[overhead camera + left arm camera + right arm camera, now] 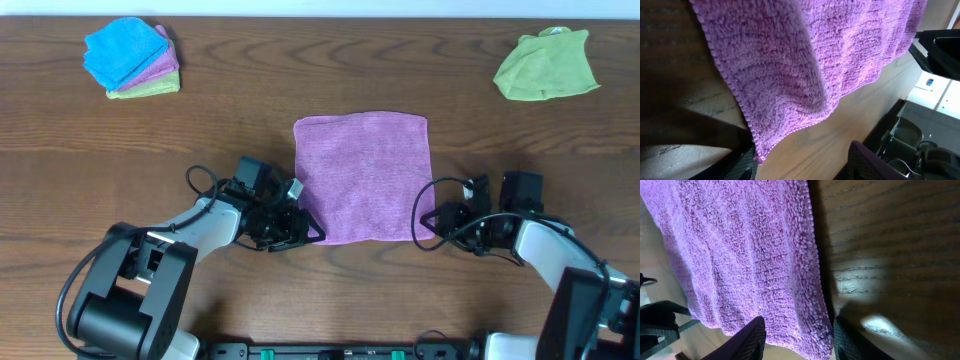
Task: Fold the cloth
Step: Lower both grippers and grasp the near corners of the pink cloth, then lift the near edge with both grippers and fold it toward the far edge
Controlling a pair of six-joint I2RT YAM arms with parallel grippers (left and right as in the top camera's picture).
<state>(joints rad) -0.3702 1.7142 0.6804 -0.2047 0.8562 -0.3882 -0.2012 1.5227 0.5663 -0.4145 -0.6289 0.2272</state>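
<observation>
A purple cloth (pixel 365 175) lies flat in the middle of the wooden table. My left gripper (pixel 305 232) is at its near left corner. In the left wrist view the gripper's (pixel 802 167) jaws are part open, and the cloth's (pixel 805 65) corner tip touches one finger. My right gripper (pixel 425 225) is at the near right corner. In the right wrist view that gripper's (pixel 797 342) jaws are open and straddle the cloth's (pixel 740 255) corner edge, which lies between the fingers.
A stack of folded cloths (pixel 130 60), blue over purple and green, sits at the far left. A crumpled green cloth (pixel 545 65) lies at the far right. The table's near edge runs just behind both arms.
</observation>
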